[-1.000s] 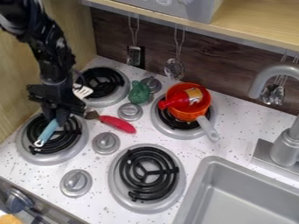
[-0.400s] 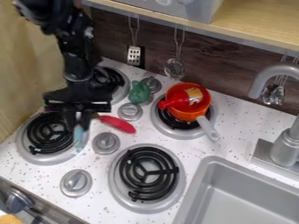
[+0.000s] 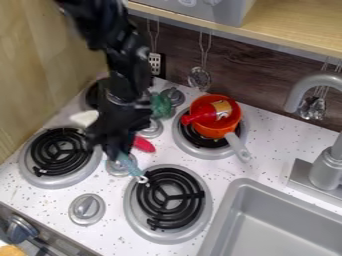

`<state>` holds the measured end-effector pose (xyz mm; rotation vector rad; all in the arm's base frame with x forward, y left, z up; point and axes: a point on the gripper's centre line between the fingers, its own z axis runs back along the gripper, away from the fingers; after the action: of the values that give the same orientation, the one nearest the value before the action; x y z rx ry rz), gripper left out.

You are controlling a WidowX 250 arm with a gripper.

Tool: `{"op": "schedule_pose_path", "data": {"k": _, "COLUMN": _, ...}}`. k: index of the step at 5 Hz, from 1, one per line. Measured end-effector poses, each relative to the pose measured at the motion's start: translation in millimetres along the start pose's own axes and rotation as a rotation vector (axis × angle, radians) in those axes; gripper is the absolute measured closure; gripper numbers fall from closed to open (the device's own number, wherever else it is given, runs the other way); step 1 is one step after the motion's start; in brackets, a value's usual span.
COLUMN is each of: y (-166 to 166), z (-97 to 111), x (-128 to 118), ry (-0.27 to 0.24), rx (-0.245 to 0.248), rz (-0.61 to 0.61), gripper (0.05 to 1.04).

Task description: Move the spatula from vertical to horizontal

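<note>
My gripper (image 3: 120, 152) hangs over the gap between the lower left burner and the front middle burner, shut on the spatula. The spatula's blue handle (image 3: 129, 164) points down and right from the gripper, its end at the upper left edge of the front middle burner (image 3: 195, 231). A white blade (image 3: 84, 118) shows left of the gripper, above the lower left burner. The arm hides the middle of the spatula.
An orange pot (image 3: 212, 131) holding a red bottle (image 3: 208, 113) sits on the back right burner. A red-handled brush (image 3: 143, 144) and a green item (image 3: 160, 105) lie right of the gripper. The sink (image 3: 244, 185) and faucet (image 3: 319, 78) are at the right.
My gripper has moved right from over the lower left burner, carrying the spatula. The handle, which slanted down and left, now slants down and right. The brush is partly covered by the gripper.
</note>
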<state>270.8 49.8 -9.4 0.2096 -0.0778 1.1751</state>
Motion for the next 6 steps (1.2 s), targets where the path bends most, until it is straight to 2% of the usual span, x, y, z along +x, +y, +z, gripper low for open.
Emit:
{"op": "schedule_pose_path", "data": {"k": 1, "y": -16.5, "z": -6.2, "x": -2.9, "ry": 0.036, "rx": 0.004, "rz": 0.211, "gripper": 0.86}}
{"op": "schedule_pose_path", "data": {"k": 2, "y": -23.9, "z": -15.7, "x": -4.2, "ry": 0.057, "rx": 0.017, "rz": 0.356, "gripper": 0.86}}
{"op": "schedule_pose_path", "data": {"k": 4, "y": -14.1, "z": -35.3, "x": -8.2, "ry": 0.047, "rx": -0.063, "rz": 0.433, "gripper": 0.86}}
{"op": "schedule_pose_path", "data": {"k": 5, "y": -8.1, "z": -43.0, "x": -8.0, "ry": 0.013, "rx": -0.102, "rz": 0.441, "gripper": 0.86}}
{"op": "schedule_pose_path", "data": {"k": 6, "y": -0.9, "z": -57.3, "x": -7.3, "ry": -0.046, "rx": -0.149, "rz": 0.431, "gripper": 0.86}}
